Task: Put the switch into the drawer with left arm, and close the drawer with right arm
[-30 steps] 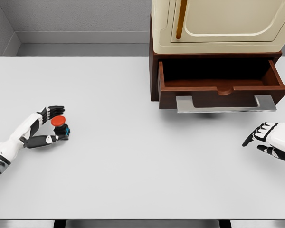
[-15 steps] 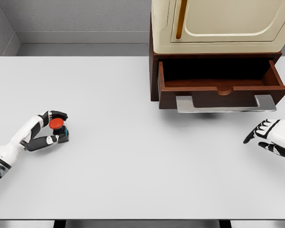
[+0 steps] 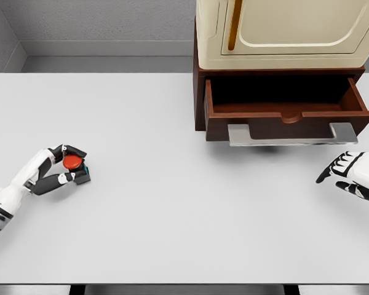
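Pinching the red-capped switch (image 3: 74, 165) in my left hand (image 3: 54, 171), fingers curled round it, I should seat them firmly before lifting toward the drawer (image 3: 287, 104)

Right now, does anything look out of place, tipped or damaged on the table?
Nothing stands out. The switch sits upright in the left hand, the drawer is open and sits square, and the right hand rests open near the table's right edge.

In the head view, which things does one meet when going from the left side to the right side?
left hand → switch → drawer → right hand
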